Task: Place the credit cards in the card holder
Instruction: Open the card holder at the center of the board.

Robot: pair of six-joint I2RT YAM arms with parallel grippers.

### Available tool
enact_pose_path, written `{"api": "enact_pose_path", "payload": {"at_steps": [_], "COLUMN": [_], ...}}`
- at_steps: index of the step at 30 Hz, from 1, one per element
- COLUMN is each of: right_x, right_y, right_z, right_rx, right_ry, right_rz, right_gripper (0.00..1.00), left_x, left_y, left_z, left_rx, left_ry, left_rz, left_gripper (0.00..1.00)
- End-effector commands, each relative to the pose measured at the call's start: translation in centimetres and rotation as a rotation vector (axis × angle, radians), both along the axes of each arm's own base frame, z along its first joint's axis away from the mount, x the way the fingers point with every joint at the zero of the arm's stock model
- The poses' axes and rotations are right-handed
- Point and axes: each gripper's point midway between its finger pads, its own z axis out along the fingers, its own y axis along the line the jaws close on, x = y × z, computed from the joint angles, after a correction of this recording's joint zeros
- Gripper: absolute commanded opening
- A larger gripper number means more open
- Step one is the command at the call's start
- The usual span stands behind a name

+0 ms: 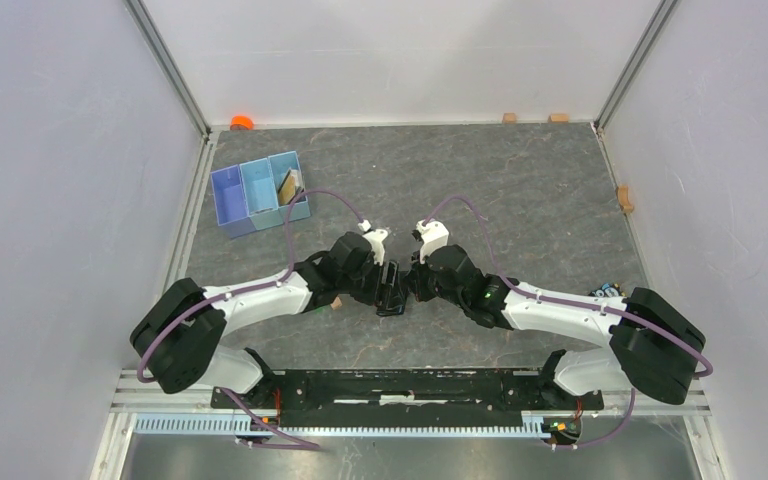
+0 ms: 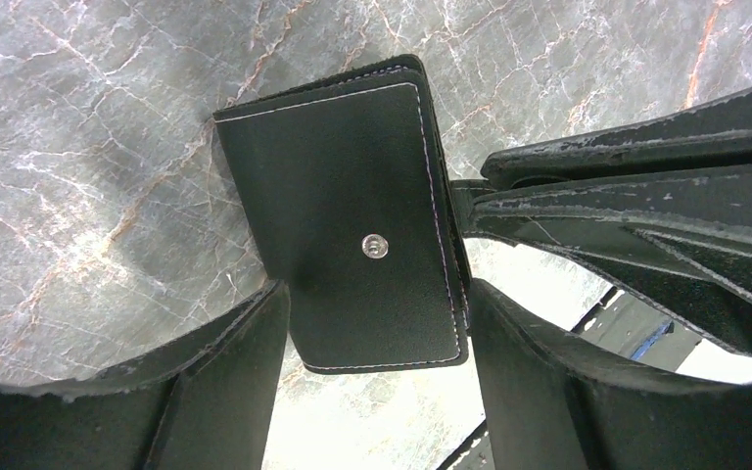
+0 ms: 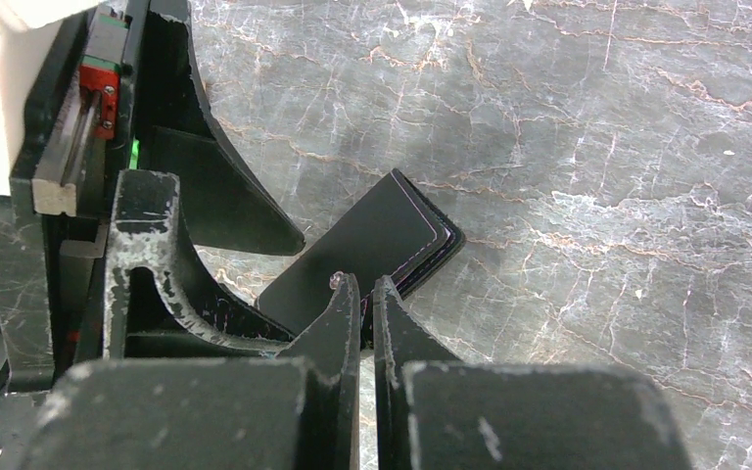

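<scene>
"How did the pincers stand?"

"The left pincer (image 2: 377, 294) was part open around the card holder (image 2: 343, 196), one finger on each long side near its lower end. The right pincer (image 3: 367, 289) had its fingers almost together and nipped the holder's thin edge from the opposite side."

"So where was the holder?"

"It was between the two, over the middle of the table (image 2: 78, 147), on the side near the arms' bases. It was folded, and the face with the bare snap stud (image 2: 375, 246) was turned to the left wrist camera. Whether it touched the table I could not tell."

"How would it handle?"

"I judged it light, and soft rather than stiff. Its stitched leaves would flex and gape if pulled. The smooth skin looked a little slippery, so a hold across the stitched edges seemed safer than one on the flat face. To open it, one pincer should grip the body and the other a single leaf."

"And the credit cards?"

"None showed plainly. The holder's far corner showed stacked layers in the right wrist view, but I couldn't say whether a card sat among them. Something tan leaned in the right compartment of the blue tray (image 1: 228, 205), well apart at the far left, and it was too small to name."
</scene>
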Motion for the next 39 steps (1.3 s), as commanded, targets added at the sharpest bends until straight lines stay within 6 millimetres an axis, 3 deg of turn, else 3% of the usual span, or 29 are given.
{"api": "enact_pose_path", "payload": {"at_steps": [1, 7, 24, 39], "right_x": [0.6, 0.6, 0.1, -1.1], "right_y": [0.2, -0.1, -1.8, -2.2], "right_z": [1.4, 1.4, 0.5, -1.3], "right_rx": [0.019, 0.017, -0.027, -0.045], "right_ry": [-0.040, -0.043, -0.034, 0.017], "right_rz": [-0.015, -0.027, -0.053, -0.021], "right_gripper": [0.00, 0.00, 0.00, 0.00], "left_x": [1.1, 1.4, 1.8, 4.6], "left_y": [-0.4, 0.7, 1.8, 2.9], "left_z": [0.5, 0.1, 0.5, 2.0], "left_rx": [0.025, 0.106, 0.132, 0.197], "left_ry": [-0.075, -0.116, -0.145, -0.271], "left_rz": [-0.019, 0.010, 0.061, 0.130], "left_gripper": [0.72, 0.65, 0.63, 0.58]}}
